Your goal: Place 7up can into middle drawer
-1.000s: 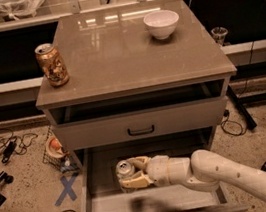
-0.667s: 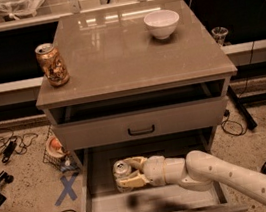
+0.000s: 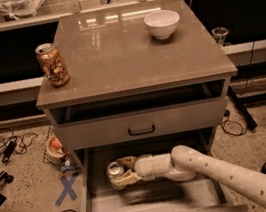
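Pincer (image 3: 118, 173) shifted left inside middle drawer (image 3: 154, 203), gripping 7up can (image 3: 114, 169); label hidden

Two cans, one white bowl (image 3: 162, 23), one gripper (image 3: 118, 174), one middle drawer (image 3: 154, 202) pulled open.
The 7up can (image 3: 115, 170) is lower centre, clasped by the gripper inside the drawer; the orange-brown can (image 3: 52, 64) upper left, the bowl upper right.

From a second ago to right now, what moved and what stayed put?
The gripper, still shut on the 7up can, slid a little toward the left wall of the open middle drawer, taking the can along. Nothing was let go. The orange-brown can and the white bowl on the cabinet top stayed where they were.
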`<state>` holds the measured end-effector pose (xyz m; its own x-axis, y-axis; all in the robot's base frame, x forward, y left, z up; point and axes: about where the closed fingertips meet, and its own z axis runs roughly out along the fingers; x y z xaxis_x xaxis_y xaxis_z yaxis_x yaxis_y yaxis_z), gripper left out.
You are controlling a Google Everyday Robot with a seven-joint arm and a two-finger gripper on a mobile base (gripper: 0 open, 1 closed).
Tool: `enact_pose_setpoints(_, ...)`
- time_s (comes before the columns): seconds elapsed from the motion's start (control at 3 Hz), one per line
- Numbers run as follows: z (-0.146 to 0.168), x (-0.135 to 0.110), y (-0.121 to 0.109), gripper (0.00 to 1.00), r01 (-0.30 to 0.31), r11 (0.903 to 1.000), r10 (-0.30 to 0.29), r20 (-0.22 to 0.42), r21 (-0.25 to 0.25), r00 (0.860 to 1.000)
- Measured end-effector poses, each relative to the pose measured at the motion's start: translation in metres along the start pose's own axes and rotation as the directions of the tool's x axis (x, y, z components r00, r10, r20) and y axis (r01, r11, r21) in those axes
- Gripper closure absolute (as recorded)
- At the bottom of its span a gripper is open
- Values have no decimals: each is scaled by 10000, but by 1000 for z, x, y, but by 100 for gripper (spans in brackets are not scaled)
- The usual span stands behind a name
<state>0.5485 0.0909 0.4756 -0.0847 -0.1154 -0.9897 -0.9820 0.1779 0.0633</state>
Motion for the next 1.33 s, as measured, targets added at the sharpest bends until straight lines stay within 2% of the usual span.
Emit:
enact_pose_setpoints(0.33, 9, 22, -8, 100, 278, 9994, -279, -20, -209, 9996)
enact_pose_setpoints(0.67, 8, 43, -5, 100, 186, 9998, -187, -71, -109, 9998)
enact_pose_setpoints(1.0, 10, 42, -4, 82, 186, 9997, -187, -53, -150, 9998)
enact_pose_setpoints(1.33, 12, 41, -3, 59, 185, 9997, -185, -39, -189, 9998)
